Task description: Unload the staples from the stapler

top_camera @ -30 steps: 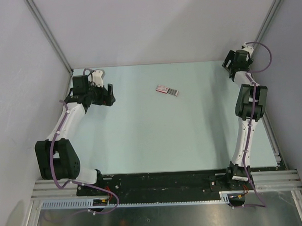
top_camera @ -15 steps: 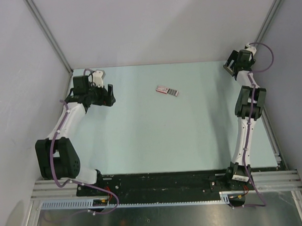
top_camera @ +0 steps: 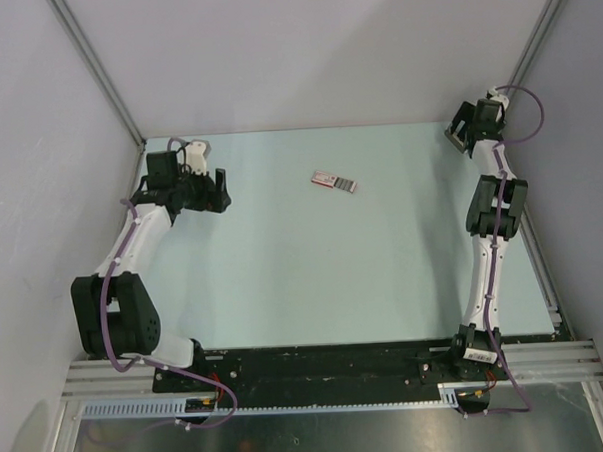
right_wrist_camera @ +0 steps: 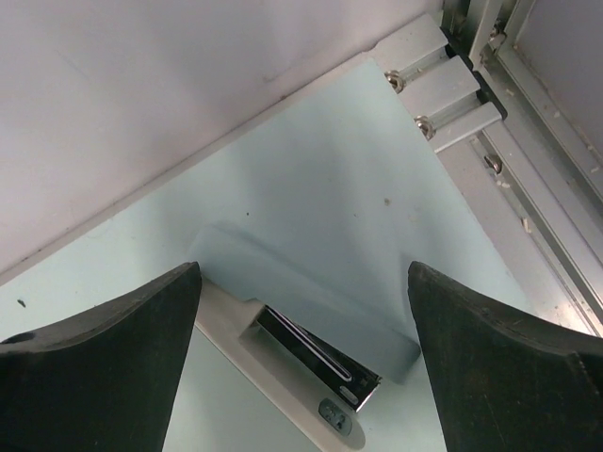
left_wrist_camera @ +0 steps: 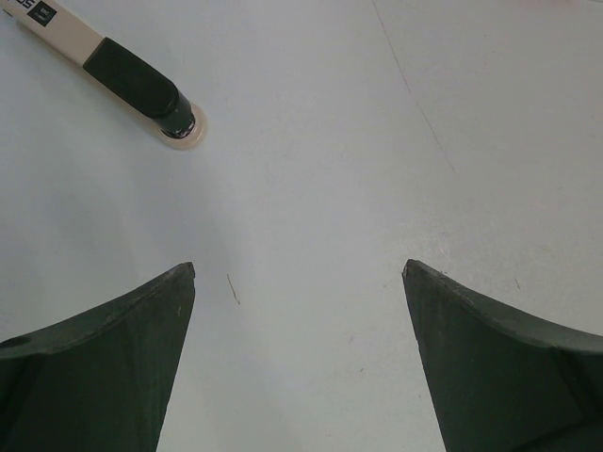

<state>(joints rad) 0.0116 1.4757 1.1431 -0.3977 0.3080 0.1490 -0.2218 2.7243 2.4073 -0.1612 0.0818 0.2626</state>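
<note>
The stapler (top_camera: 335, 181) lies flat on the table (top_camera: 314, 275), in the far right corner, right at the right gripper's open fingers. It sits far to the right of the left gripper (top_camera: 221, 189) and right below the right gripper (top_camera: 456, 138). Both grippers have their fingers spread and hold nothing.

Even, bright light (soft shadows)

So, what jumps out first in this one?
The stapler lies in the far right corner, untouched. The left gripper hangs open to its left; the right gripper is open in the same corner, above the stapler with its shiny metal slot.
</note>
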